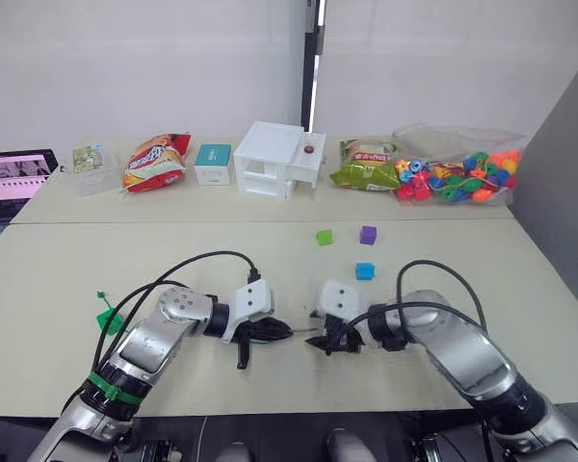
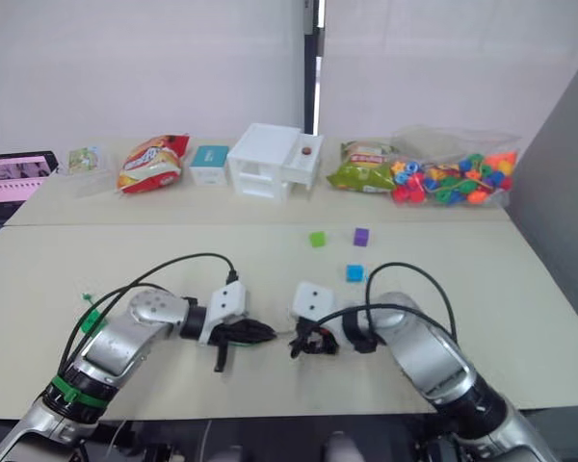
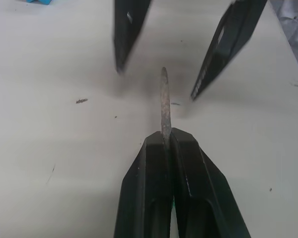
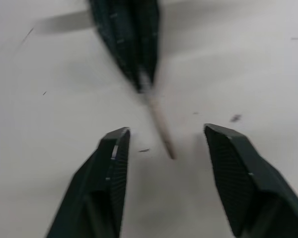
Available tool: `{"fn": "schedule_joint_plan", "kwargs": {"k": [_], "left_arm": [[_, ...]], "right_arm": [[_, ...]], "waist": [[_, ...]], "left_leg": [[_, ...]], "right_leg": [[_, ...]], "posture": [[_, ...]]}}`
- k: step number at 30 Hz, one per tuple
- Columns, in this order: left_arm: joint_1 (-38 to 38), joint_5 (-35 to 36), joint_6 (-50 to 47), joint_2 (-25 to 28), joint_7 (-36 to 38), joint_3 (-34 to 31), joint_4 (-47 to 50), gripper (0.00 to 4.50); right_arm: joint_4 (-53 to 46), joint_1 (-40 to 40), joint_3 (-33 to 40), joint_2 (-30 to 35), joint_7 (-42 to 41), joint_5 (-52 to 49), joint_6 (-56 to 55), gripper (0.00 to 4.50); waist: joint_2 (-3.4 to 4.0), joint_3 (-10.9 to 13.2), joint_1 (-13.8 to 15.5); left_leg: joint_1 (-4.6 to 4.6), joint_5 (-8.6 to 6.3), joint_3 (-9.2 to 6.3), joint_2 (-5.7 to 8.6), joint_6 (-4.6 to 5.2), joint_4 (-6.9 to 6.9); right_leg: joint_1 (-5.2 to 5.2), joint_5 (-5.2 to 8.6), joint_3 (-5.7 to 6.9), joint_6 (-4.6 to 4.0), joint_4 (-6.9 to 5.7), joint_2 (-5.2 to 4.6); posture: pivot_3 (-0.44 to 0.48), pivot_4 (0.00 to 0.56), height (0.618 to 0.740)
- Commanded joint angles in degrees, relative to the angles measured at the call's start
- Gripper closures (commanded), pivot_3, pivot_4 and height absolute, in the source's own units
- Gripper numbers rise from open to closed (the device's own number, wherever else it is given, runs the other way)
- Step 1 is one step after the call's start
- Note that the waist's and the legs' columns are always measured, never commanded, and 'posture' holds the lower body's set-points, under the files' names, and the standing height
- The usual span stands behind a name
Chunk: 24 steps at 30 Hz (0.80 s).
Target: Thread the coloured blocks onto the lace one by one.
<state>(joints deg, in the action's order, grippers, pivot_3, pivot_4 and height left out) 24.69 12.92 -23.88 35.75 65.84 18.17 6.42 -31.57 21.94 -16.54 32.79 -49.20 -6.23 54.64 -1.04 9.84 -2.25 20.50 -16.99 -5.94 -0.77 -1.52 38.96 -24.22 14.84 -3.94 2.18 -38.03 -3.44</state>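
My left pincer [image 3: 165, 141] is clamped tight on the lace [image 3: 164, 99], its stiff pale tip poking out toward 3 o'clock, low over the desk [image 1: 67, 279]. My right pincer [image 4: 166, 136] faces it, spread wide with nothing held and the tip between its fingers. I judge this a handover or regrip; a dark green block is already on the lace. Next my right pincer must leave that thin tip and go to the blue block. The green block [image 1: 325, 237], blue block [image 1: 365, 271] and purple block [image 1: 368, 235] sit apart at 1 o'clock, with bare desk around and the near edge well away.
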Motion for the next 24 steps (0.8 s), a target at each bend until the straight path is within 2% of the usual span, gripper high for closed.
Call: {"fn": "schedule_joint_plan", "kwargs": {"k": [1, 2, 6, 10, 14, 16, 20, 24], "left_arm": [[-0.1, 1.2, -0.1, 1.7, 0.4, -2.7, 2.3, 4.50], [-0.4, 1.4, -0.3, 2.1, 0.4, -3.0, 2.6, 4.50], [-1.4, 2.3, -1.1, 3.8, 0.7, -4.3, 3.5, 4.50], [-1.7, 2.4, -1.5, 4.3, 0.7, -4.8, 3.6, 4.50], [-1.4, 2.3, -1.5, 4.3, 0.7, -4.7, 3.4, 4.50], [-1.2, 2.3, -1.5, 4.2, 0.6, -4.6, 3.3, 4.50], [-0.8, 2.1, -1.6, 4.4, 0.3, -4.6, 3.4, 4.50], [-0.7, 2.3, -2.4, 4.4, -0.1, -4.9, 3.9, 4.50]], "right_arm": [[-7.7, -5.1, 8.2, -4.4, 6.5, -3.4, 6.3, 0.39], [-9.3, -6.7, 9.8, -6.5, 8.9, -3.6, 7.6, 0.09], [-14.8, -14.3, 13.2, -14.8, 20.9, -0.4, 10.2, 0.09], [-13.2, -17.3, 12.9, -22.4, 34.0, 4.9, 7.3, 0.09], [-5.6, -15.8, 13.0, -30.3, 44.8, 9.3, 0.1, 0.09], [-3.0, -15.1, 13.4, -31.9, 46.9, 9.7, -2.6, 0.09], [8.8, -9.3, 17.2, -36.7, 53.1, 9.7, -11.1, 0.09], [19.4, -3.7, 20.0, -38.0, 54.9, 8.1, -18.0, 0.09]], "waist": [[0.00, 0.0, 0.0], [0.00, 0.0, 0.0], [0.02, 0.0, -0.2], [0.02, 0.0, -0.3], [0.03, 0.0, -0.4], [0.04, 0.0, -0.4], [0.04, 0.0, -0.4], [0.06, 0.0, -0.5]], "left_leg": [[0.00, 0.00, -0.01, 0.01, 0.00, -0.01], [0.00, 0.00, 0.00, 0.01, 0.00, -0.01], [-0.04, 0.00, 0.00, -0.02, 0.00, -0.03], [-0.06, 0.01, 0.04, 0.00, -0.01, -0.04], [-0.09, 0.02, 0.04, -0.01, -0.04, -0.09], [-0.09, 0.02, 0.04, -0.01, -0.04, -0.10], [-0.09, 0.02, 0.05, -0.01, -0.04, -0.11], [-0.11, 0.03, 0.06, -0.01, -0.05, -0.18]], "right_leg": [[-0.01, 0.00, 0.00, 0.00, 0.00, 0.00], [-0.01, 0.00, -0.01, 0.00, 0.00, 0.00], [-0.01, 0.00, -0.01, 0.00, -0.02, 0.02], [-0.01, 0.00, -0.03, 0.00, -0.01, 0.01], [-0.02, 0.01, -0.04, 0.00, -0.01, 0.02], [-0.02, 0.00, -0.04, 0.00, -0.01, 0.01], [-0.03, 0.00, -0.04, 0.00, -0.01, 0.00], [-0.05, 0.00, -0.05, -0.01, -0.02, 0.01]], "posture": [[0.000, 0.150, 0.740], [0.000, 0.150, 0.740], [0.000, 0.150, 0.740], [0.000, 0.150, 0.740], [0.000, 0.150, 0.740], [0.000, 0.150, 0.740], [0.000, 0.150, 0.740], [0.000, 0.150, 0.740]]}}
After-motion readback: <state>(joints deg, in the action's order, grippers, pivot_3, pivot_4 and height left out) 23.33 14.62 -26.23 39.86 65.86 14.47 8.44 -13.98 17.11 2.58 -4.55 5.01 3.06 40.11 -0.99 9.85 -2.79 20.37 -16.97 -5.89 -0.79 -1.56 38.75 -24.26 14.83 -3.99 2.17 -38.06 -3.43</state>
